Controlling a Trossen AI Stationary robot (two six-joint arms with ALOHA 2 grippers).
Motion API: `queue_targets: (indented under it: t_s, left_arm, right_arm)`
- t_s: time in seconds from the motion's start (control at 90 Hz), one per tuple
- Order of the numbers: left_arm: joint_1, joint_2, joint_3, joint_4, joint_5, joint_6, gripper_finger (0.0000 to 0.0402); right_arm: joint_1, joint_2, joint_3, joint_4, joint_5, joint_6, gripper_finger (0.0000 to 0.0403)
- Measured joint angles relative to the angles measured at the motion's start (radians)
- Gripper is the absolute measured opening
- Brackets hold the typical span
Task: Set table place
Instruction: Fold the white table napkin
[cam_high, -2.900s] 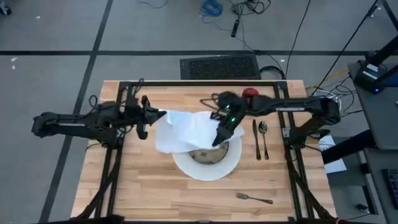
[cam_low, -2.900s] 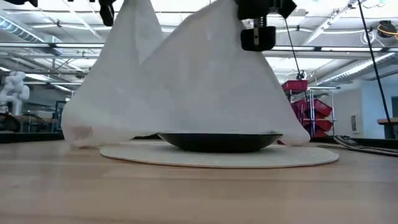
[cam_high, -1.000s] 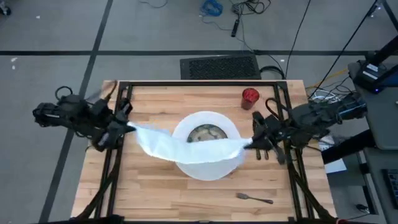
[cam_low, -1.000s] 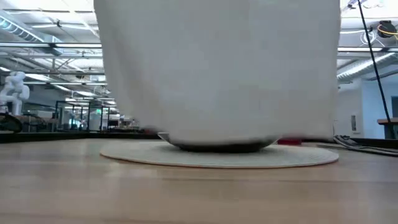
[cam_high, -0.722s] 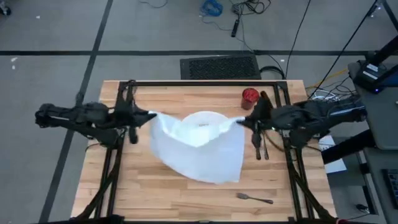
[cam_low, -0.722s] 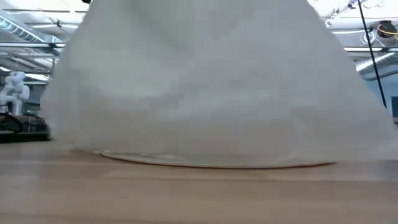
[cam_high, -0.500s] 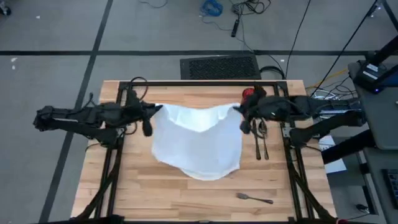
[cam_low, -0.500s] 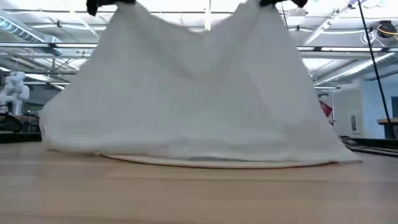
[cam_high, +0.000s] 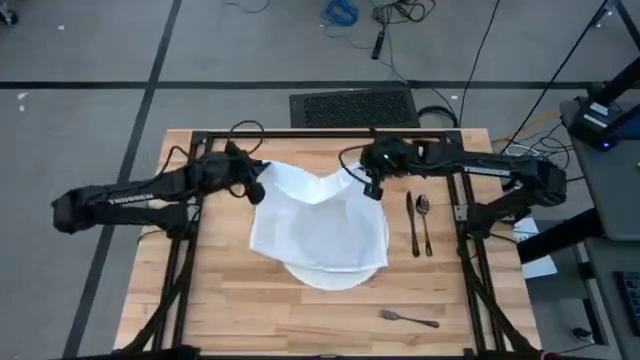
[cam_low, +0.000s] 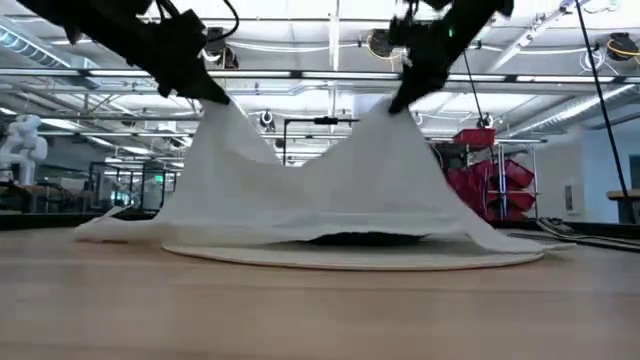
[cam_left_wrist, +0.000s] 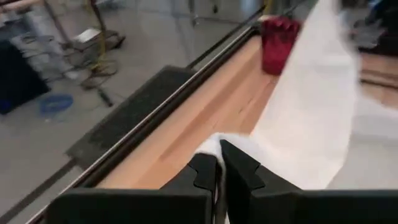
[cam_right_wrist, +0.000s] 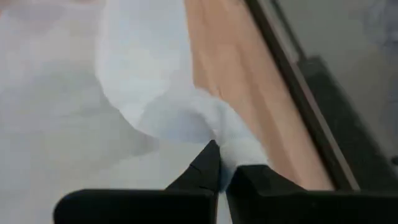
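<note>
The white cloth napkin (cam_high: 318, 222) is draped over the large round white plate (cam_high: 335, 278), hiding whatever sits in the plate's middle; only the plate's near rim shows past the cloth's hem. Both arms hold it. The left gripper (cam_high: 256, 184) is pinched shut on the napkin's corner off the plate's far-left side, and the right gripper (cam_high: 372, 186) is pinched shut on the corner off the plate's far-right side. In the low view the two corners rise in peaks above the plate while the rest of the cloth sags onto it and trails onto the table (cam_high: 230, 300).

The main risk, as I judge it, is dragging: the cloth rests on what lies beneath, so a sideways pull could shift the plate or tip what it covers. Uneven motion of the two arms could also slip a corner free and drop the napkin in a heap. The knife (cam_high: 411, 224) and spoon (cam_high: 425, 222), just right of the plate, lie close to the hanging edge and could be swept askew. The fork (cam_high: 408, 319) lies well apart, toward the table's near edge.
</note>
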Motion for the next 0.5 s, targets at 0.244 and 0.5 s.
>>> queue_targets:
  t_s: [0.244, 0.5]
  left_arm:
    - [0.198, 0.071, -0.010, 0.115, 0.186, -0.002, 0.0000]
    - [0.300, 0.043, 0.040, 0.137, 0.280, -0.003, 0.0000]
  right_arm:
    - [-0.148, -0.051, -0.023, 0.075, 0.001, -0.088, 0.0000]
    - [-0.204, -0.092, -0.009, 0.012, -0.005, -0.136, 0.0000]
